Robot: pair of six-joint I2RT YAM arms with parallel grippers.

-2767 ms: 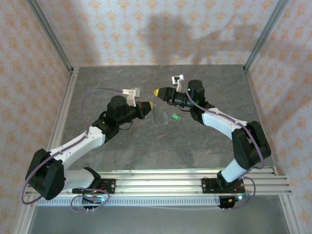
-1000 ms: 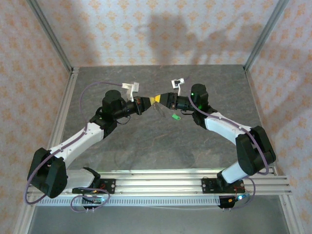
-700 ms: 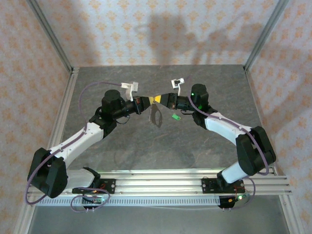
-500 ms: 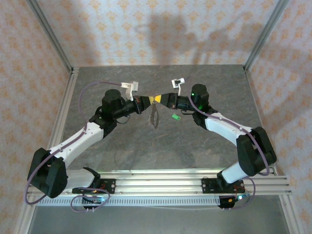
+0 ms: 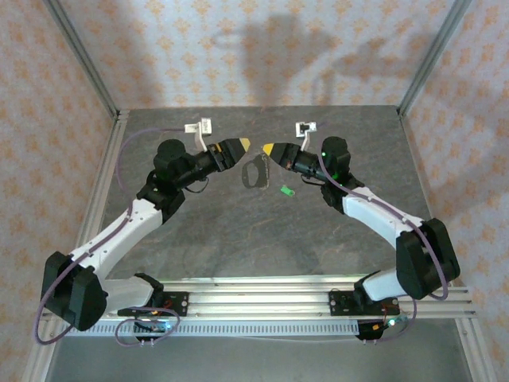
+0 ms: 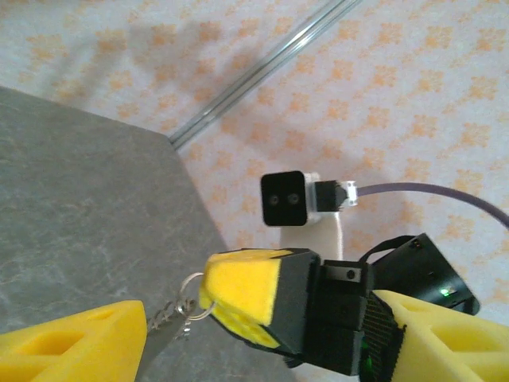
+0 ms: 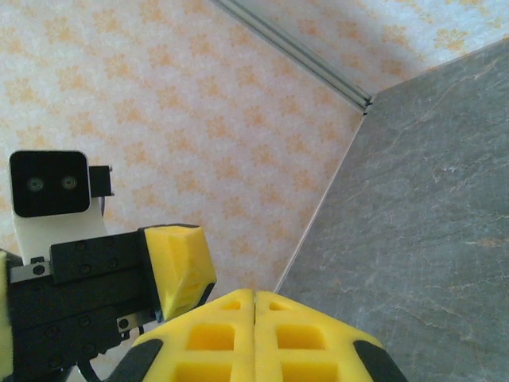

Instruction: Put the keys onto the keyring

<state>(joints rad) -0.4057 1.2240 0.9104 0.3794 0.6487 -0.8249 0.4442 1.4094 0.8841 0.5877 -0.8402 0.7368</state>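
Grippers face each other tip to tip above the far half of the grey stone-patterned table, about midway between its left and right edges, with a narrow gap between them.

Right gripper: yellow fingers pressed together, the seam between them shut in the right wrist view. The left wrist view shows their tips clamped on the thin pale wire keyring, which sticks out of the tip toward the left arm.

Loop: a long dark grey loop with a thin metal chain hangs from the keyring, tilted down and to the left in that view. From above, it shows as a dark loop below the gap between the two tips. Whether its lower end touches the table cannot be told.

Left gripper: jaws wide apart, its two yellow fingers standing either side of the right gripper's tip in the left wrist view. They touch neither keyring nor loop.

Other item: a small green tag lies flat on the table just beside the hanging loop, toward the right edge.

Room: open table runs from the loop to the aluminium rail at the near edge. The far edge and the patterned wall lie close behind both grippers. The table's left and right edges stand well apart from both tips.
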